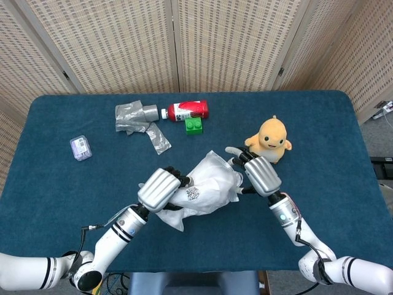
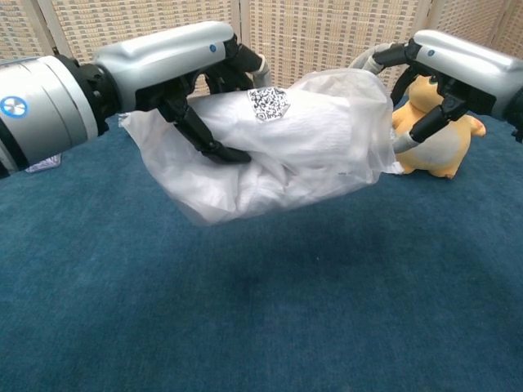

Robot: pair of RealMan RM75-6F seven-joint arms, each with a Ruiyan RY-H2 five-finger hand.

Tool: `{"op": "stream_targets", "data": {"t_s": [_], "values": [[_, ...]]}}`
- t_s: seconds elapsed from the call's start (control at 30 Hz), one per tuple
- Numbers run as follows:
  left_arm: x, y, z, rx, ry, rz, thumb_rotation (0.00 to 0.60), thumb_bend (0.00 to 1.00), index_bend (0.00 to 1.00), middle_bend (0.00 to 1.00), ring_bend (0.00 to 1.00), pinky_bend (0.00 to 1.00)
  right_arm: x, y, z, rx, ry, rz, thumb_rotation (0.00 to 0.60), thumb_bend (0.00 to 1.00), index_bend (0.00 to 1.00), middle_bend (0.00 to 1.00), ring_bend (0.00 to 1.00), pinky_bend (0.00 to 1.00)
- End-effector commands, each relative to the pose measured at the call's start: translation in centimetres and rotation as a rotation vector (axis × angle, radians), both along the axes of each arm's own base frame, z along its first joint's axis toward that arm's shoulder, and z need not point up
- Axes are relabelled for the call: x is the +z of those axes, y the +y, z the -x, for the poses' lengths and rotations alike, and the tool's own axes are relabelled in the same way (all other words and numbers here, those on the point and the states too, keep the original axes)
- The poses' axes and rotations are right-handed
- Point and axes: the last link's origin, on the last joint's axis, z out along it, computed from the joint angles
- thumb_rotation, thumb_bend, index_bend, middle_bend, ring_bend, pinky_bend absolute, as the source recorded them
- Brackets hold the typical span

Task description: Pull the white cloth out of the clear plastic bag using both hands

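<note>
The bench (image 1: 55, 190) wears a deep teal-blue cover, and on it the clear plastic bag (image 1: 206, 187) shows milky over the white cloth (image 2: 278, 155) inside, with a black-and-white square code label (image 2: 269, 104) on top. Both hands, left hand (image 1: 158, 189) and right hand (image 1: 262, 176), are silver-grey with black fingers (image 2: 204, 139). Further off lie a yellow-orange plush toy (image 1: 272, 138), a red bottle (image 1: 188, 110) with a white cap, a green brick (image 1: 194, 125), crumpled grey plastic (image 1: 140, 121) and a small pale lilac box (image 1: 80, 147).

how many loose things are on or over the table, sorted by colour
white/clear: 1, clear plastic bag holding the white cloth
silver: 1, crumpled foil wrapper
red: 1, bottle
green: 1, toy brick
yellow: 1, plush toy
purple: 1, small packet
total: 6
</note>
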Motion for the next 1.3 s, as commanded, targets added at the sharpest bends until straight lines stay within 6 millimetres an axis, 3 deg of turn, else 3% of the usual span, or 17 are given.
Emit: {"op": "stream_targets", "data": {"t_s": [0.03,0.43,0.6,0.97,1.1,1.3], "values": [[0.0,0.0,0.0,-0.001,0.0,0.0,0.6,0.43,0.48,0.62,0.52,0.44,-0.2,0.0,-0.3,0.005,-0.005,-0.005,0.6,0.0,0.43,0.18,0.15,0.39],[0.1,-0.1,-0.1,-0.002,-0.008,-0.001,0.6,0.43,0.48,0.62,0.52,0.44,-1.3,-0.2,-2.0,0.028,-0.046,-0.057,0.6,0.02,0.43,0.17,0.13,0.36],[0.2,-0.1,0.0,-0.001,-0.008,-0.001,0.6,0.43,0.48,0.62,0.52,0.44,-1.8,-0.3,-2.6,0.03,-0.055,-0.083,0.6,0.13,0.46,0.16,0.12,0.35],[0.1,-0.2,0.3,0.007,-0.009,0.0,0.6,0.43,0.48,0.62,0.52,0.44,-2.1,-0.3,-2.7,0.011,-0.061,-0.077,0.6,0.42,0.7,0.18,0.11,0.35],[0.0,-0.1,0.5,0.016,-0.006,0.0,0.6,0.43,0.48,0.62,0.52,0.44,-2.1,-0.4,-2.6,0.004,-0.06,-0.069,0.6,0.48,0.76,0.21,0.11,0.35],[-0.5,0.2,1.7,0.055,0.034,0.008,0.6,0.43,0.45,0.62,0.52,0.44,-1.7,-0.9,-2.6,-0.006,-0.052,-0.044,0.6,0.49,0.78,0.22,0.11,0.35]]}}
